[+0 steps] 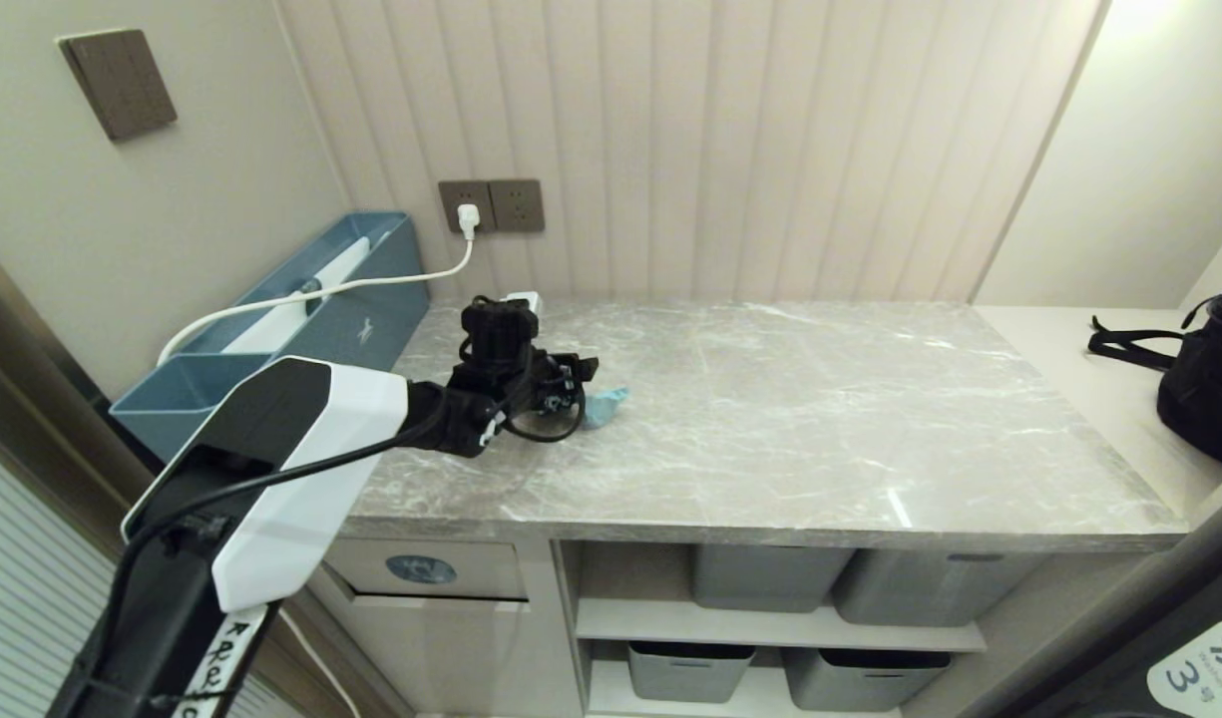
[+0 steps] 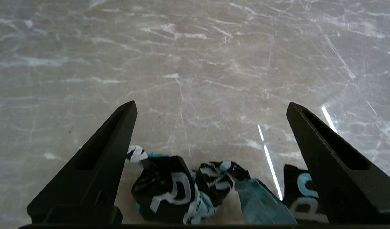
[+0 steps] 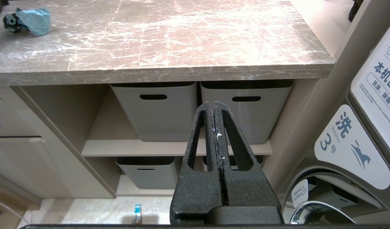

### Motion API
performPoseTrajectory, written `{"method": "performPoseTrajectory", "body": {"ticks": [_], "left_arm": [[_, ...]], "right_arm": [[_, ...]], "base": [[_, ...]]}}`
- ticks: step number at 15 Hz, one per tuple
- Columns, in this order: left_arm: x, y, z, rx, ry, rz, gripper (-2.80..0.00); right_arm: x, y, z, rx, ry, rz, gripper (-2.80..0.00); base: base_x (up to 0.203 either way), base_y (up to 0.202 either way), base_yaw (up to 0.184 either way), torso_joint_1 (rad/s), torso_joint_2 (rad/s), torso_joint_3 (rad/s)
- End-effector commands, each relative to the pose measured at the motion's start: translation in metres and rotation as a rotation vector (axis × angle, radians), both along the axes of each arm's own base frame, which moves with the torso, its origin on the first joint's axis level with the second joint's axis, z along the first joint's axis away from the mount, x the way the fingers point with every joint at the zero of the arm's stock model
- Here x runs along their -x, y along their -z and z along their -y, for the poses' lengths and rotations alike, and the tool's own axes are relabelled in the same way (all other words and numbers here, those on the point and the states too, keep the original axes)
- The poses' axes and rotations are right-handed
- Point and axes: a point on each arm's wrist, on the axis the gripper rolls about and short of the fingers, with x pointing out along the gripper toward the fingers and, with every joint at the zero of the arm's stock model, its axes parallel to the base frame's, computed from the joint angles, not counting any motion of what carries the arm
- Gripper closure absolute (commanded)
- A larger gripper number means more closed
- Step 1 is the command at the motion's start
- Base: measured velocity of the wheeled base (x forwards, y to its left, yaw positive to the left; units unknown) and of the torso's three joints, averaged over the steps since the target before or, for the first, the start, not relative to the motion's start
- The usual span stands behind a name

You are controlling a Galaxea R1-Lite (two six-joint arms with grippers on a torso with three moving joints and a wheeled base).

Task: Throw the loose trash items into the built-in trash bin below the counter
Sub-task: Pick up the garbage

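Trash wrapper [image 2: 169, 190] lies on the left part of the counter [image 1: 770, 419], about midway front to back; left gripper [image 2: 210, 108], wide open and empty, must close on it.

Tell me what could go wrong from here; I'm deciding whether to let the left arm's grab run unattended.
The left gripper is open over the black wrapper, but the crumpled pieces sit back near the finger bases, so closing may catch only part. The pale teal wad lies beside them and could be nudged away. One teal-and-white strip wrapper is already on the floor, easily missed.
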Motion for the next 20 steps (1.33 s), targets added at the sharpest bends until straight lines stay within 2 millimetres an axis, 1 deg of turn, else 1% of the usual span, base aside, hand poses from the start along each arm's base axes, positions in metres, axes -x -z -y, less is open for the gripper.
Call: {"method": "performPoseTrajectory", "body": {"ticks": [1, 5, 8, 9, 13, 17, 18, 20], "left_arm": [[-0.003, 0.016, 0.004, -0.002, 0.003, -0.007, -2.80], [-0.002, 0.016, 0.005, -0.001, 0.036, -0.016, -2.80], [0.006, 0.020, 0.017, -0.029, 0.060, -0.031, -2.80], [0.007, 0.022, 0.018, -0.048, 0.064, -0.033, -2.80], [0.011, 0.028, 0.016, -0.096, 0.066, -0.079, -2.80], [0.012, 0.028, 0.015, -0.110, 0.046, -0.092, -2.80], [0.012, 0.027, 0.015, -0.110, 0.044, -0.090, 0.00], [0.012, 0.025, 0.015, -0.107, 0.042, -0.083, 0.00]], "right_arm": [[0.000, 0.000, 0.000, 0.000, 0.001, -0.001, 0.00], [0.000, 0.000, 0.000, 0.000, 0.000, -0.001, 0.00], [0.000, 0.000, 0.000, 0.000, 0.001, 0.000, 0.00], [0.000, 0.000, 0.000, 0.000, 0.001, 0.001, 0.00], [0.000, 0.000, 0.000, 0.000, 0.001, -0.001, 0.00], [0.000, 0.000, 0.000, 0.000, 0.000, -0.001, 0.00], [0.000, 0.000, 0.000, 0.000, 0.001, -0.001, 0.00], [0.000, 0.000, 0.000, 0.000, 0.000, -0.002, 0.00]], "base": [[0.000, 0.000, 0.000, 0.000, 0.00, 0.000], [0.000, 0.000, 0.000, 0.000, 0.00, 0.000], [0.000, 0.000, 0.000, 0.000, 0.00, 0.000], [0.000, 0.000, 0.000, 0.000, 0.00, 0.000], [0.000, 0.000, 0.000, 0.000, 0.00, 0.000], [0.000, 0.000, 0.000, 0.000, 0.00, 0.000], [0.000, 0.000, 0.000, 0.000, 0.00, 0.000], [0.000, 0.000, 0.000, 0.000, 0.00, 0.000]]}}
